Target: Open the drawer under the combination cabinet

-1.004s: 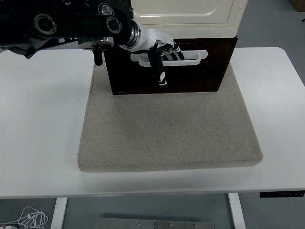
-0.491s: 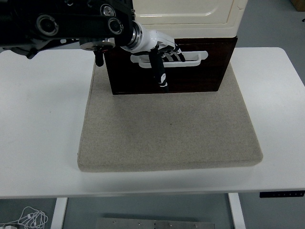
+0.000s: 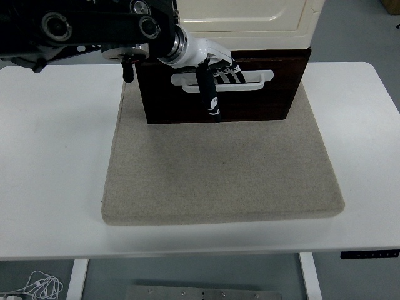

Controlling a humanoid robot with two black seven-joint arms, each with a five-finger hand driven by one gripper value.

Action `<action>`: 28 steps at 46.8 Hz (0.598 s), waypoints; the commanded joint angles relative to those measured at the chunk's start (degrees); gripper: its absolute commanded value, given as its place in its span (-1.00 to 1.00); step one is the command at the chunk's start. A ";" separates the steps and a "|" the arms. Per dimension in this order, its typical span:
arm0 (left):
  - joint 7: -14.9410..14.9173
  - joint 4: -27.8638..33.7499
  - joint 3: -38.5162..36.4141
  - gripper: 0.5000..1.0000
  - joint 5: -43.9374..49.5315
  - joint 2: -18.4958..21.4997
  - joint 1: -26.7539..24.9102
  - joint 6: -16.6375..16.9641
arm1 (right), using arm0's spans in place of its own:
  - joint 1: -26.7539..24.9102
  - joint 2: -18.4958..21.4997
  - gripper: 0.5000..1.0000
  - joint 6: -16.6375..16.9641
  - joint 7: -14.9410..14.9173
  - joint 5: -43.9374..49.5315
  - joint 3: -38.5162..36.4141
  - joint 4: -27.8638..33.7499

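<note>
A dark brown drawer (image 3: 256,100) sits under a cream cabinet (image 3: 250,19) at the back of the beige mat (image 3: 219,169). A white handle (image 3: 256,80) runs across the drawer front. My left hand (image 3: 215,72) comes in from the upper left and its four fingers hook into the handle from above. Its thumb (image 3: 209,97) hangs down over the drawer front. The drawer front stands a little forward of the cabinet above it. The right arm does not show.
The beige mat lies on a white table (image 3: 56,156), whose near edge runs along the bottom. Cables lie on the floor at the bottom left.
The left hand has shifted slightly, and the handle now sits a little lower and nearer. The drawer front has come forward a touch.
</note>
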State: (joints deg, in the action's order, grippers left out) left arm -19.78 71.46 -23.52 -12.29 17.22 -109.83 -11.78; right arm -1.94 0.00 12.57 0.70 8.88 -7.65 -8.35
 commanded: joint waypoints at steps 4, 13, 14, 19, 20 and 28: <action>0.00 0.17 0.14 1.00 -0.01 0.19 -0.03 -1.32 | 0.00 0.00 0.70 0.00 0.00 0.00 0.00 0.00; -0.09 0.34 0.23 1.00 0.08 0.19 -0.38 -1.49 | 0.00 0.00 0.70 0.00 0.00 0.00 0.00 0.00; -0.09 0.43 0.23 1.00 0.08 0.19 -0.47 -1.67 | 0.00 0.00 0.70 0.00 0.00 0.00 0.00 0.00; -0.09 0.43 0.93 1.00 0.08 0.19 -0.56 -2.98 | 0.00 0.00 0.70 0.00 0.00 0.00 0.00 0.00; -0.09 0.43 1.28 1.00 0.08 0.19 -0.56 -3.07 | 0.00 0.00 0.70 0.00 0.00 0.00 0.00 0.00; -0.18 0.43 1.81 1.00 0.16 0.19 -0.64 -4.13 | 0.00 0.00 0.70 0.00 0.00 0.00 0.00 0.00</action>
State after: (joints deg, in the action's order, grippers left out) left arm -19.94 71.85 -21.87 -12.18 17.41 -110.47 -15.49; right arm -1.94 0.00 12.57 0.70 8.88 -7.65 -8.35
